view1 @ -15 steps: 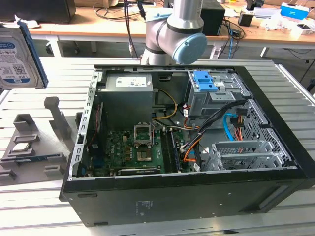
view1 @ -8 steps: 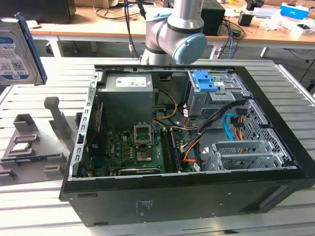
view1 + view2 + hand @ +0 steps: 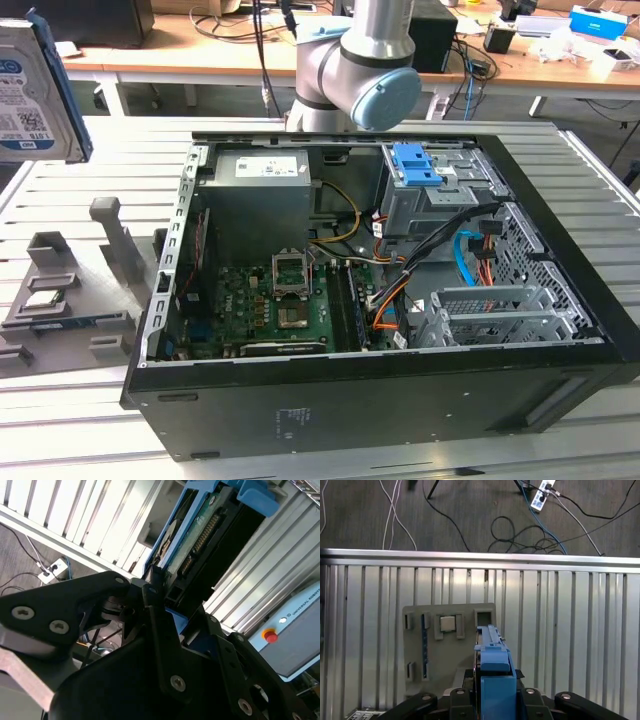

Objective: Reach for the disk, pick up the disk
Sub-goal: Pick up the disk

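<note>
holding the disk [image 3: 30, 90] aloft above the grey fixture [image 3: 445, 672], our gripper [image 3: 494, 682] is clamped on its blue-railed sides; we'd grip firmly and lift straight, avoiding tilt.

**Disk held upright on its edge, off the table**

The disk [image 3: 35, 90] is a silver metal hard drive with a white-and-blue label on its broad face and blue plastic rails along its sides. In the exterior view it is at the far upper left, partly cut off by the picture's edge. It stands on edge, slightly tilted, with its label face showing. In the second wrist view its green circuit board and connector row show between the blue rails, and the gripper [image 3: 175, 605] is clamped across it. In the first wrist view it is seen edge-on, over the slatted table [image 3: 580, 630]
</note>
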`<action>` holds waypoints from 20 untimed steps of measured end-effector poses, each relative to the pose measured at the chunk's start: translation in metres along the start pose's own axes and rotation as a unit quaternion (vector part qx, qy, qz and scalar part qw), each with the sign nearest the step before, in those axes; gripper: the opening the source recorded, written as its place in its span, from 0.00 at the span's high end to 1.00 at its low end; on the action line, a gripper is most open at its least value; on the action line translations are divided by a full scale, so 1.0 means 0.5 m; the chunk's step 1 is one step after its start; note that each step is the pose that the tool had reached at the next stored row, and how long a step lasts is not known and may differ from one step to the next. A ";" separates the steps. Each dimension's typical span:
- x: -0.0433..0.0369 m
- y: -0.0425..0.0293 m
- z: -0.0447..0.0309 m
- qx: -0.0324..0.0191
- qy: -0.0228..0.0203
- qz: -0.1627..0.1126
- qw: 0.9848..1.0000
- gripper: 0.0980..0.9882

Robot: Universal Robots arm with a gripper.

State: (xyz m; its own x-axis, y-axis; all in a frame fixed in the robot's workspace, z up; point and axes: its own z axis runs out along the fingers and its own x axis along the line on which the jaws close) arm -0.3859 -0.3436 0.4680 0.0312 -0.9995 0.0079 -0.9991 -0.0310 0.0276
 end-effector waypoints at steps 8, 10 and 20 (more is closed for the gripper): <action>0.001 -0.006 -0.037 -0.004 0.000 0.000 1.000 0.70; 0.001 -0.007 -0.043 -0.004 0.000 0.000 1.000 0.70; 0.001 -0.012 -0.079 -0.007 0.000 0.000 1.000 0.70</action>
State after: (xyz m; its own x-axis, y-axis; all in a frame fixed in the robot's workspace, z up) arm -0.3787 -0.3436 0.5075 0.0313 -0.9995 0.0075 -0.9986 -0.0310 0.0417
